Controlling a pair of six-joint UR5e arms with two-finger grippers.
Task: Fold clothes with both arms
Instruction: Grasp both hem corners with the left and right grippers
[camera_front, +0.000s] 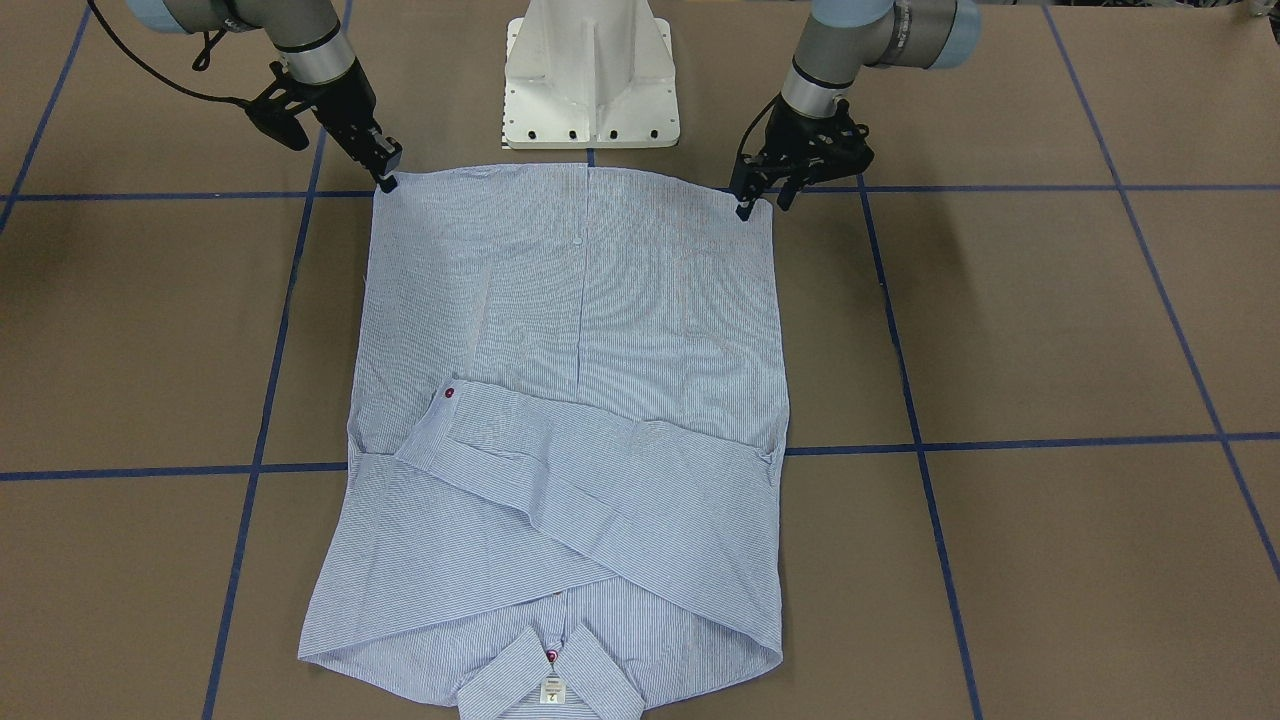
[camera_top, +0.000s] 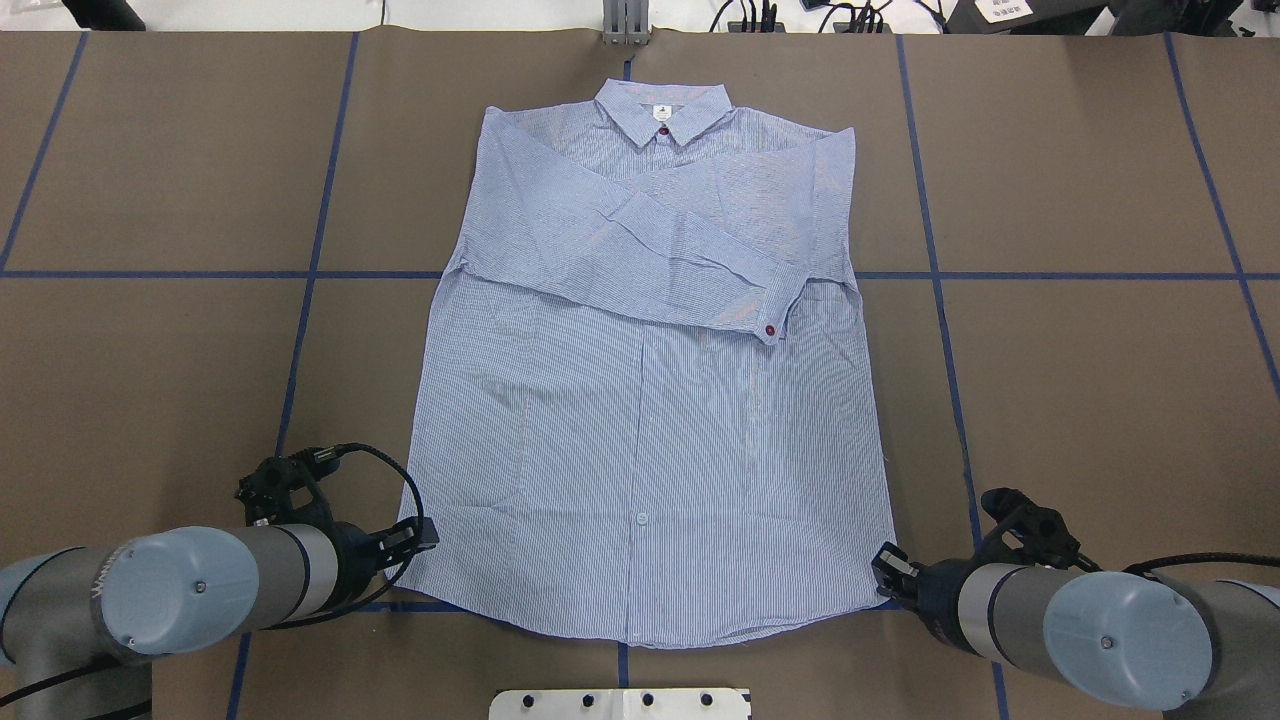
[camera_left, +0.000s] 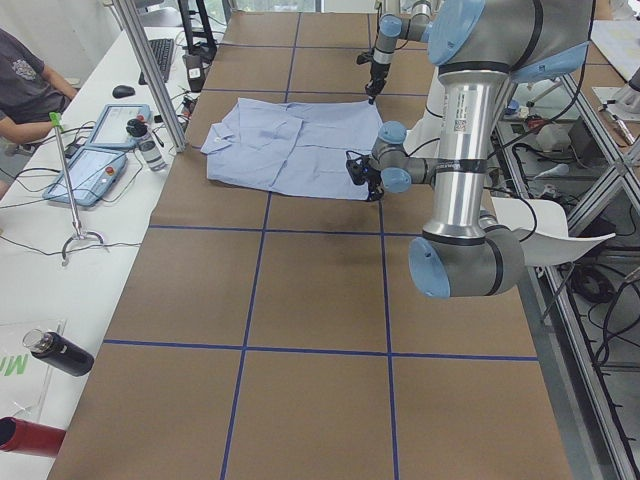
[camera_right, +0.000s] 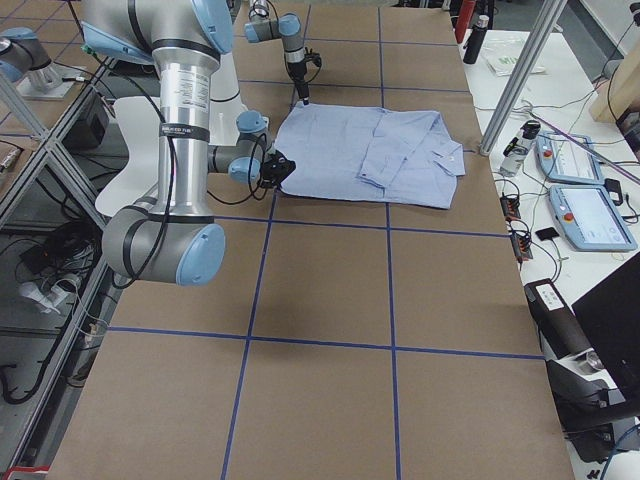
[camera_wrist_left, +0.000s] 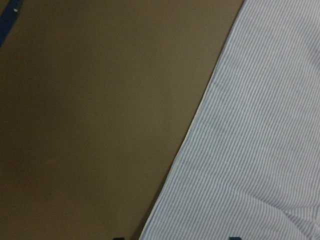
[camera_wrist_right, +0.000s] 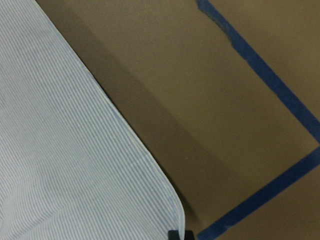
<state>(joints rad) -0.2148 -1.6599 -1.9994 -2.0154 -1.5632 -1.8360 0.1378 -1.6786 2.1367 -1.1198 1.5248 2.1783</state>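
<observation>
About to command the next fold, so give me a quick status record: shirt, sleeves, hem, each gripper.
shirt: flat on the table, collar far from the robot
sleeves: folded across the chest
hem: flat, not lifted
left gripper: fingers open, at its hem corner
right gripper: fingers together at the other hem corner; hold on cloth unclear

Brown desk (camera_top: 1080, 400), marked with blue tape lines (camera_top: 1080, 274). One light-blue striped shirt (camera_top: 650, 430) lies flat on it, sleeves folded across. White pedestal base (camera_front: 590, 80) at the robot's edge.
</observation>
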